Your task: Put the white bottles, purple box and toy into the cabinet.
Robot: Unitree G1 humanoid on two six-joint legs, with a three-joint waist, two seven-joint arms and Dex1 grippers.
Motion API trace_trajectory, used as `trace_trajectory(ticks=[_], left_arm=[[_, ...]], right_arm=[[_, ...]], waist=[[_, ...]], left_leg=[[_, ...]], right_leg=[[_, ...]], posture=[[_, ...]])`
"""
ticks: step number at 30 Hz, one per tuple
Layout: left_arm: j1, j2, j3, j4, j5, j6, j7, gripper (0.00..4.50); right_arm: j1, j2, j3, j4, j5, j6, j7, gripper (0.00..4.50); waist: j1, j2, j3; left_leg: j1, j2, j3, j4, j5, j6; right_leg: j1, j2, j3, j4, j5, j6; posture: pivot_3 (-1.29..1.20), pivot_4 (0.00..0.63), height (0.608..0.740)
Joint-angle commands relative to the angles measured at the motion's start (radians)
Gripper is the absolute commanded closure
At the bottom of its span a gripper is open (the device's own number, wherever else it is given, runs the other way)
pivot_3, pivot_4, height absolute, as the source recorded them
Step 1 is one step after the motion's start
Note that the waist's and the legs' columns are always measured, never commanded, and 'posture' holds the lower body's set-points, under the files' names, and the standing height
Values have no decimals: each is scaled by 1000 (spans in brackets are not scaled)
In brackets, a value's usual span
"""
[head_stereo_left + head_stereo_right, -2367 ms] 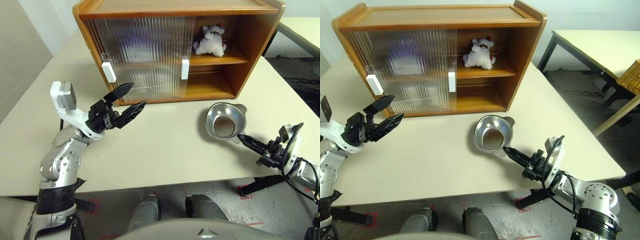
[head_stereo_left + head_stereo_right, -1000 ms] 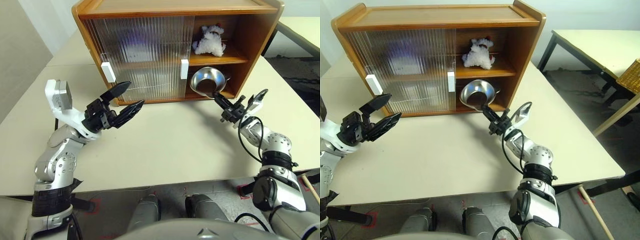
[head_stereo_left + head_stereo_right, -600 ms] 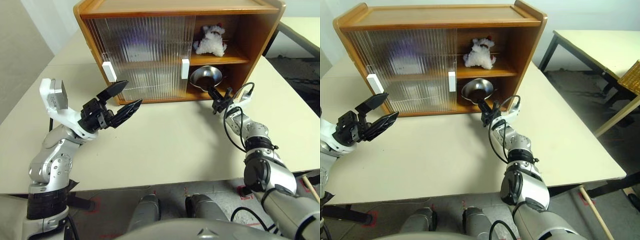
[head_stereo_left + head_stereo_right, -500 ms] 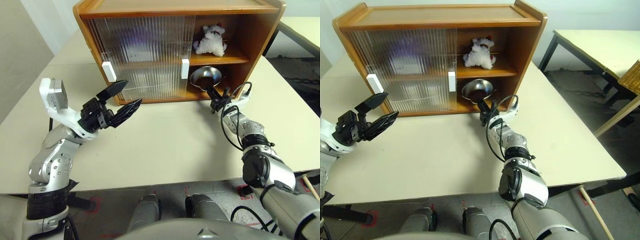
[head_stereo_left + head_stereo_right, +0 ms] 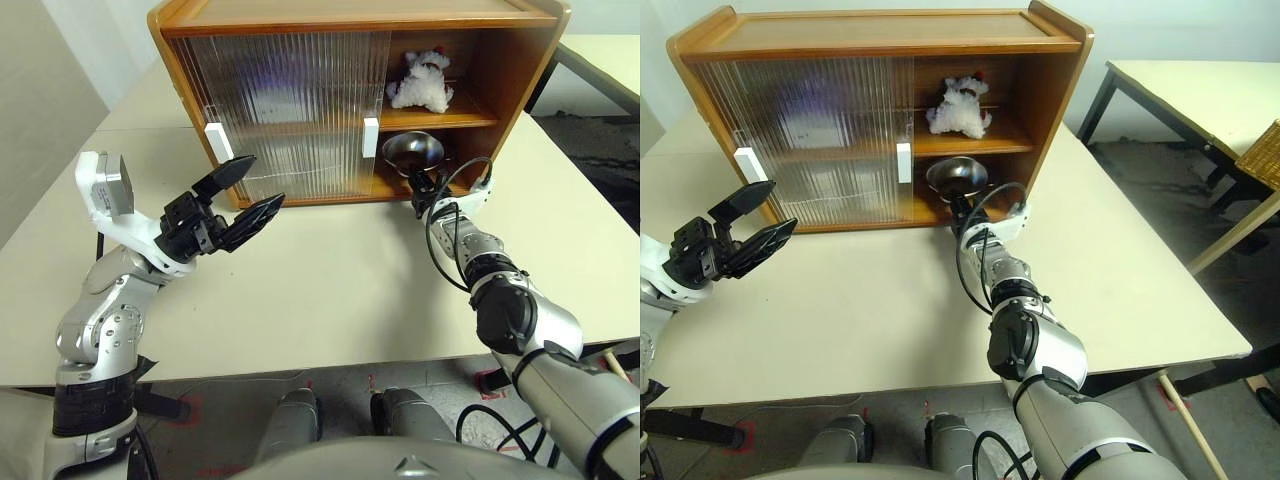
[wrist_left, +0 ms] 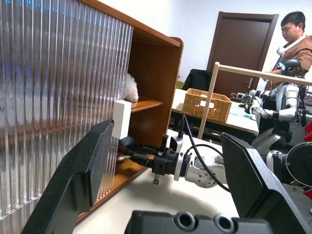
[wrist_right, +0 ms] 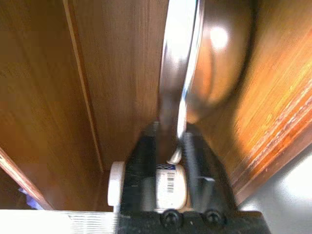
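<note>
The brown cabinet stands at the back of the table, its ribbed doors slid to the left and its right side open. On the upper shelf sits the fluffy white toy. A shiny metal bowl stands tilted in the lower compartment. My right gripper reaches into that opening, open, with the bowl's rim between its parted fingers. One white bottle lies deeper inside, behind the bowl. My left gripper hovers wide open in front of the doors, holding nothing. The purple box is hidden.
White handles mark the doors. Bare table lies between my arms up to its front edge. A second table and a wicker basket stand off to the right. A person stands far off.
My right gripper has pushed the metal bowl deeper into the lower compartment and its fingers have parted from the rim. The left arm has kept still.
</note>
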Motion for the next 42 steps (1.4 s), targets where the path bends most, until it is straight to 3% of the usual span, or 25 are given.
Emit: trace_trajectory(ticks=[1, 6, 13, 17, 23, 26, 36, 42], left_arm=[[-5, 4, 5, -5, -2, 0, -1, 0], [-20, -4, -6, 13, 1, -6, -11, 0], [-46, -19, -24, 44, 12, -16, -30, 0], [-52, -28, -29, 58, 20, -23, -40, 0], [-56, -38, -35, 71, 28, -31, -50, 0], [-55, -43, -36, 71, 32, -33, -51, 0], [-33, -43, -27, 50, 32, -36, -40, 0], [-27, -38, -18, 45, 31, -39, -34, 0]], right_arm=[[4, -16, 6, -7, -30, 27, 17, 1956], [28, -39, -1, -69, -14, 143, 60, 46], [170, -37, 52, -419, 29, 405, 66, 15], [346, -36, 233, -789, -15, 477, 137, 15], [555, -108, 615, -1199, -263, 262, 315, 15], [578, -119, 764, -1250, -423, 75, 339, 616], [464, 24, 870, -1154, -606, -125, 192, 4428], [358, 104, 869, -1034, -674, -154, 74, 4474]], waist=[[0, 0, 0], [0, 0, 0], [-1, 0, 0], [-5, -1, -1], [-27, -1, -1], [-32, -1, -1], [-23, -1, -1], [-19, -1, -2]], left_leg=[[0, 0, 0, 0, 0, 0], [0, 0, 0, 4, 0, 0], [2, 0, 1, 5, 2, -1], [3, -1, 1, 5, 3, -1], [6, -1, 1, 6, 4, 0], [11, -1, 1, 6, 4, 0], [18, -1, -3, 5, -3, -13], [14, -1, -3, 4, -4, -15]], right_leg=[[0, 0, 0, 0, 0, 0], [0, 0, 0, 4, 0, 0], [0, 0, 0, 10, 0, -1], [1, 0, -1, 10, -1, 0], [5, 1, -1, 10, -4, 9], [10, 2, 0, 10, -6, 14], [15, 2, 0, 10, -6, 13], [10, 2, 0, 10, -5, 8]], posture=[[48, 54, 740], [40, 53, 740], [-1, 49, 740], [-12, 45, 740], [-16, 44, 740], [-11, 43, 740], [11, 43, 740], [25, 41, 740]])
